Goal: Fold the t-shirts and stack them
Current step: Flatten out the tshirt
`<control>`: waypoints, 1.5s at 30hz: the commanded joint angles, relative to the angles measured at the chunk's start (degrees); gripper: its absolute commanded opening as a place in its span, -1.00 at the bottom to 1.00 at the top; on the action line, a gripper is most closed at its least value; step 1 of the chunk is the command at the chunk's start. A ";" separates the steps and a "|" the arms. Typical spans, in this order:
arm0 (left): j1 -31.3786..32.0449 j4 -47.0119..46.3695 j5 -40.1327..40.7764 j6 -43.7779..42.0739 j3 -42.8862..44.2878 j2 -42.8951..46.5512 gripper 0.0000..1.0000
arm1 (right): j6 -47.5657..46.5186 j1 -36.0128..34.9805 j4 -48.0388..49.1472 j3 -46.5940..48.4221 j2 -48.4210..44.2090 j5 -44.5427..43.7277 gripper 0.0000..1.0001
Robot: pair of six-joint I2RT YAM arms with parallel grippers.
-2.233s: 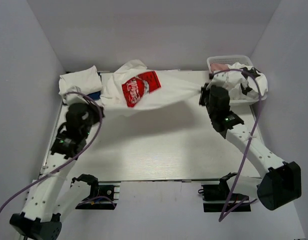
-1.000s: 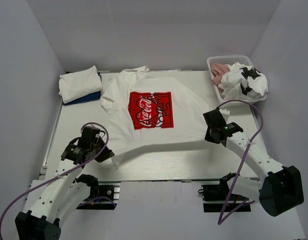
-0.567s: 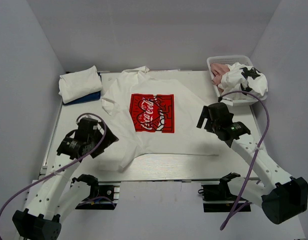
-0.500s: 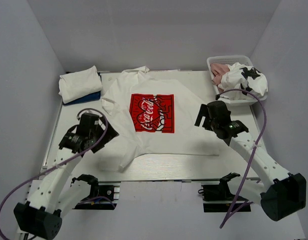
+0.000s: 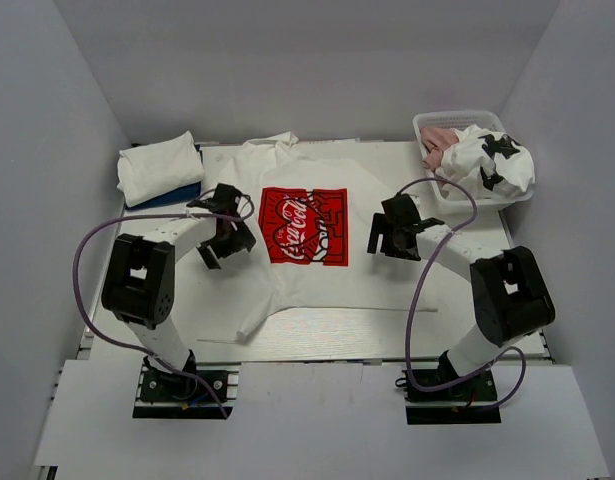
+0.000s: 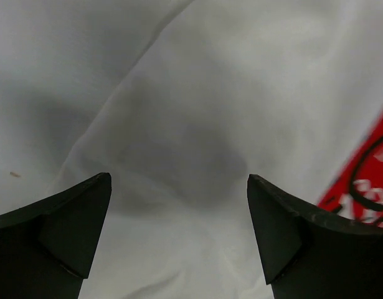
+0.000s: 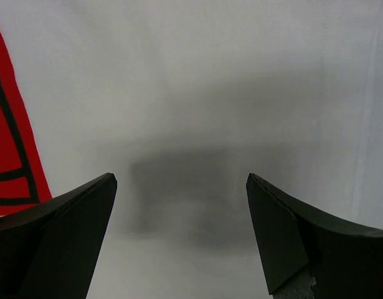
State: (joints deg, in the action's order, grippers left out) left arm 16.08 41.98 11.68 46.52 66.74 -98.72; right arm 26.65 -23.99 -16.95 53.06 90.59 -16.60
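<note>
At desk (image 5: 467, 290) centre: 1 tee (image 5: 317, 270), flat, print (image 5: 302, 225) up, thin limp cloth, light, prob. bunches if dragged, so pinch hem/sleeve edges; L tool (image 6: 177, 187) & R tool (image 7: 180, 184) both agape, empty, flanking print.

soft matt cloth t-shirt (image 5: 317, 255), pale wood-grain table (image 5: 387, 330)

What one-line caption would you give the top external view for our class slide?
Left gripper and right gripper, both open, poised over the spread white t-shirt, flanking its red print.
</note>
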 commanded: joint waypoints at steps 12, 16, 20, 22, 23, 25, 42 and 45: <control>0.98 11.26 -0.43 12.09 -28.95 16.34 0.99 | 4.28 1.66 5.00 -11.04 -3.13 7.55 0.81; 0.98 17.00 -2.80 14.83 -30.00 26.10 0.99 | 4.37 1.49 6.04 -10.96 -5.33 8.95 0.81; 0.98 16.30 -0.53 14.83 -25.44 31.22 0.99 | 2.88 1.31 6.75 -7.81 -8.22 9.22 0.81; -0.07 15.77 1.93 13.25 -20.02 29.91 0.99 | 1.92 1.49 7.37 -5.52 -8.67 9.91 0.81; -0.08 14.29 3.07 11.42 -17.98 28.77 0.99 | 1.47 1.31 7.46 -4.73 -8.50 10.09 0.81; -0.08 12.88 5.62 9.04 -11.68 25.52 0.99 | 0.25 1.23 7.63 -2.53 -7.88 10.18 0.81; -3.68 8.83 9.78 -8.45 40.98 -30.44 0.99 | -4.07 4.47 0.79 29.29 24.98 6.41 0.81; -4.29 9.87 9.24 -10.58 49.23 -36.53 0.99 | -3.80 5.53 -1.50 34.29 29.29 7.11 0.81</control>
State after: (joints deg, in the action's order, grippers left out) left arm 12.80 51.86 21.21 39.77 109.34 -131.94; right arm 23.22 -19.62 -15.25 82.39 117.93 -9.56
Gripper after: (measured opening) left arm 0.996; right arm 0.902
